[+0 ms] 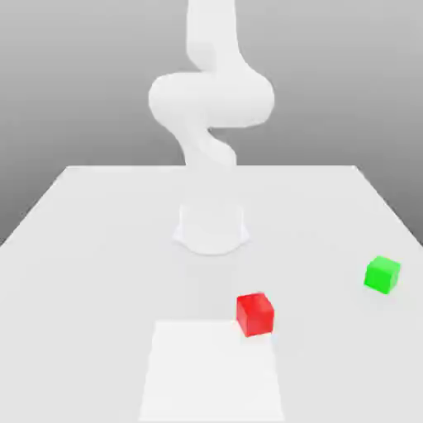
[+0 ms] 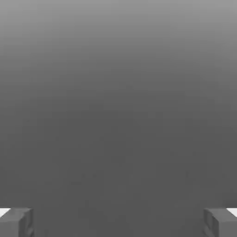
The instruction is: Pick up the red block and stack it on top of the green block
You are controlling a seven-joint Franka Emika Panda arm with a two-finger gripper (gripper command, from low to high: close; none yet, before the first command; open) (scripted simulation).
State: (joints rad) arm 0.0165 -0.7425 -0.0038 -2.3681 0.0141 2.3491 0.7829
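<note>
Here the red block (image 1: 255, 313) sits on the white table (image 1: 99, 223) near the front, touching the far right corner of a paler square patch (image 1: 211, 372); the green block (image 1: 382, 273) lies well apart toward the exterior view's right. The gripper (image 2: 118, 224) is spread wide and holds nothing. The cube looks rigid, light and glossy, perhaps slippery, so two opposite flat sides, taken squarely at mid-height, seem best.
</note>
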